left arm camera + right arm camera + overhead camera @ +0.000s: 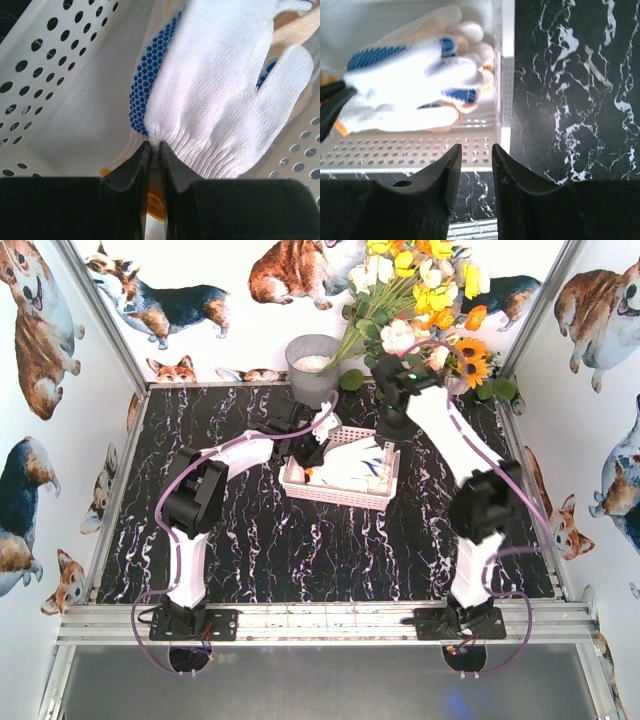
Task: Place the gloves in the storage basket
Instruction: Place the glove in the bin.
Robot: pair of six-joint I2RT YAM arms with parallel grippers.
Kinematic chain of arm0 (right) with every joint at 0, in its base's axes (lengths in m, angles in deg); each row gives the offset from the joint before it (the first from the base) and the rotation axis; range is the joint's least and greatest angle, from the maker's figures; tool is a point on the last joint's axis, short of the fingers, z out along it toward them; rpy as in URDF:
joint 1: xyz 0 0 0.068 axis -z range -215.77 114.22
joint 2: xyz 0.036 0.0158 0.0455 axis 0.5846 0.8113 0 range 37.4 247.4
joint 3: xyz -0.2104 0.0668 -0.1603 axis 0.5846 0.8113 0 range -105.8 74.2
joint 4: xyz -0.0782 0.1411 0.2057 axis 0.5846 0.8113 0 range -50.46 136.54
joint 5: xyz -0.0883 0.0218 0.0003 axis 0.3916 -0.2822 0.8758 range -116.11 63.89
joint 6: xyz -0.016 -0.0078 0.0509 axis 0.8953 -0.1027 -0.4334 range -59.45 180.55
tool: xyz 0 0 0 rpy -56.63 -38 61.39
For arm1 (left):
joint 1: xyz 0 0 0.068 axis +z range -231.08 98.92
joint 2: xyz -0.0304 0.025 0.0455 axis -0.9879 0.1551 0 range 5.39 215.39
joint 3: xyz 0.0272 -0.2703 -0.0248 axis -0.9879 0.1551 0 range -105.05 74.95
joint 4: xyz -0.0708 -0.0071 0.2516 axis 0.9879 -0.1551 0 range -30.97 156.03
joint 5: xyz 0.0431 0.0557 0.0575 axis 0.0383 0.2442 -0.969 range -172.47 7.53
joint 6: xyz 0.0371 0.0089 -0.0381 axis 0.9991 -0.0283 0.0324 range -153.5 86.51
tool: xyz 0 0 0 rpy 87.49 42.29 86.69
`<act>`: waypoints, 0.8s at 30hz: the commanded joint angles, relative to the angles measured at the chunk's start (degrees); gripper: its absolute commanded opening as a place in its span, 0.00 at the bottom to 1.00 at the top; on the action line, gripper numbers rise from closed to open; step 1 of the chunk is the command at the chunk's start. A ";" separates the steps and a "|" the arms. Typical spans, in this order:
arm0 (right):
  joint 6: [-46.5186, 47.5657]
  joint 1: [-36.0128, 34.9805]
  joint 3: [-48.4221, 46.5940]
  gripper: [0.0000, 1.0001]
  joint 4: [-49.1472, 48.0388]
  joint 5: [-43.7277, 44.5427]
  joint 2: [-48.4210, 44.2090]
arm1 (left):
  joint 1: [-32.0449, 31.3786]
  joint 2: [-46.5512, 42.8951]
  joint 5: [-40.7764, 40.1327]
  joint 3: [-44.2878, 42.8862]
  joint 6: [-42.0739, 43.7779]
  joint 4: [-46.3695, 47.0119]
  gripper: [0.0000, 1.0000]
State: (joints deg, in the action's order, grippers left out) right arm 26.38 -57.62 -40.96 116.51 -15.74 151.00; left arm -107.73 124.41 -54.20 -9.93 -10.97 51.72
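the left end effector pinches a white knitted glove by its cuff low inside the storage basket, apparently to lay it on the gloves lying there, while the right end effector hovers narrowly parted and empty over the basket's edge and the table.

The black, white-veined surface carries a white basket, which sits directly under the left jaws and just beside the right jaws. A grey bucket stands beyond both, near the back edge.
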 commanded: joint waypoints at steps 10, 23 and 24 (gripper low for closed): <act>-2.59 -0.49 41.13 0.27 -40.47 -20.67 -26.62 | 1.08 1.55 1.34 -1.74 -3.54 -3.53 0.16; 4.37 -3.90 36.00 0.13 -42.19 -8.29 -13.46 | 1.13 0.48 1.15 -0.75 -4.49 -1.95 0.23; 4.76 -3.85 35.45 0.12 -41.88 -7.81 -12.38 | 1.16 0.43 1.17 -0.80 -4.53 -1.95 0.23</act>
State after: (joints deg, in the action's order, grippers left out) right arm 28.10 -61.64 -1.05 77.30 -28.51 136.18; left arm -106.92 125.07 -53.32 -11.18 -15.01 50.89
